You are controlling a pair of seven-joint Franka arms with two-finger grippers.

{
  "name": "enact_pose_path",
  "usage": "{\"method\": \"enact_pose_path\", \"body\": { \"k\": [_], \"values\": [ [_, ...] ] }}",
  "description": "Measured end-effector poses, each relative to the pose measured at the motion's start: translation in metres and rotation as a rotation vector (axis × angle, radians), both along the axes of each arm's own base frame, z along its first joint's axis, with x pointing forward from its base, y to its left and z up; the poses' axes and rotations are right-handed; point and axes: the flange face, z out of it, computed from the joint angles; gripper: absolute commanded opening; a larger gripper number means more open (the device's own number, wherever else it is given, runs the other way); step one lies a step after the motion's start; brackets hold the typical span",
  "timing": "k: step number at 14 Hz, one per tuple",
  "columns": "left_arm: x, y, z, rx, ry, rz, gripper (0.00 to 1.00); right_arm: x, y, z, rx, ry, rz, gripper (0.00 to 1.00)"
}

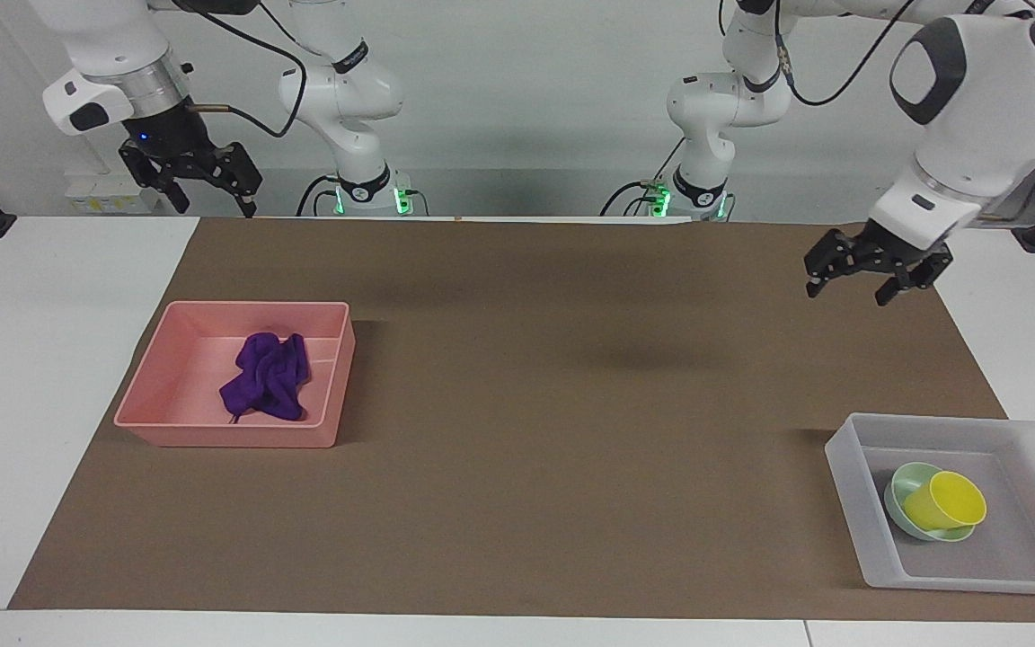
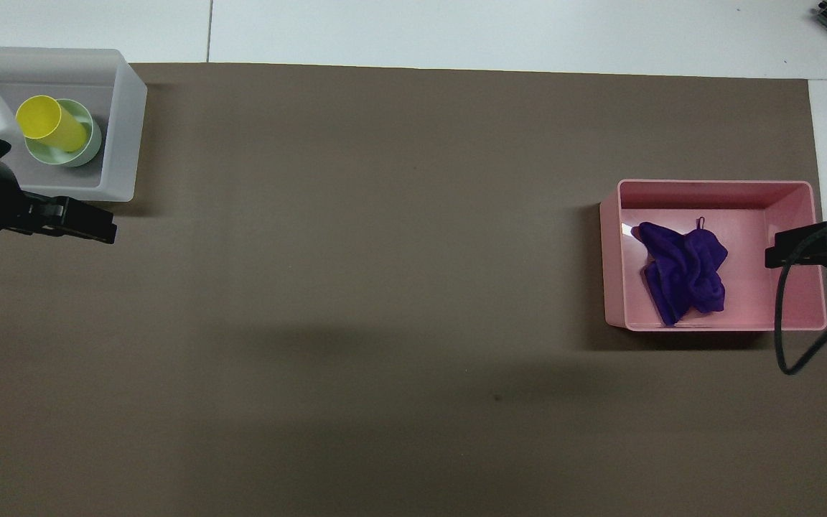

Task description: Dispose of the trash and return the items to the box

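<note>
Purple rag (image 1: 266, 376) lies in pink tray (image 1: 158, 409); yellow cup (image 1: 942, 501) in green bowl (image 1: 902, 483), inside translucent box (image 1: 850, 472). Left tool (image 1: 852, 280) over mat, fingers apart, empty. Right tool (image 1: 203, 193) raised, fingers apart, empty.

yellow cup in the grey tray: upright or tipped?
Upright. The small yellow plastic cup stands upright in the shallow mint-green round bowl, its open mouth facing up, inside the translucent whitish-grey plastic tray.
</note>
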Motion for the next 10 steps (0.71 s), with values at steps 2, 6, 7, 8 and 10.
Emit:
{"method": "enact_pose_path", "body": {
  "k": [2,6,7,8,10],
  "values": [
    [-0.006,0.016,-0.003,0.002,0.009,0.028,1.00,0.002,0.007,-0.002,-0.001,-0.002,-0.010,1.00],
    [-0.016,0.034,0.004,0.001,0.002,0.060,1.00,0.003,0.029,-0.002,-0.002,-0.002,-0.003,1.00],
    [-0.018,0.035,0.004,0.002,0.005,0.060,1.00,0.003,0.029,-0.002,-0.003,-0.002,-0.003,1.00],
    [-0.019,0.035,0.005,0.002,0.007,0.061,1.00,0.003,0.029,-0.002,-0.003,-0.002,-0.003,1.00],
    [-0.019,0.038,0.004,0.003,0.010,0.066,1.00,0.003,0.029,-0.002,-0.003,-0.002,-0.003,1.00]
  ]
}}
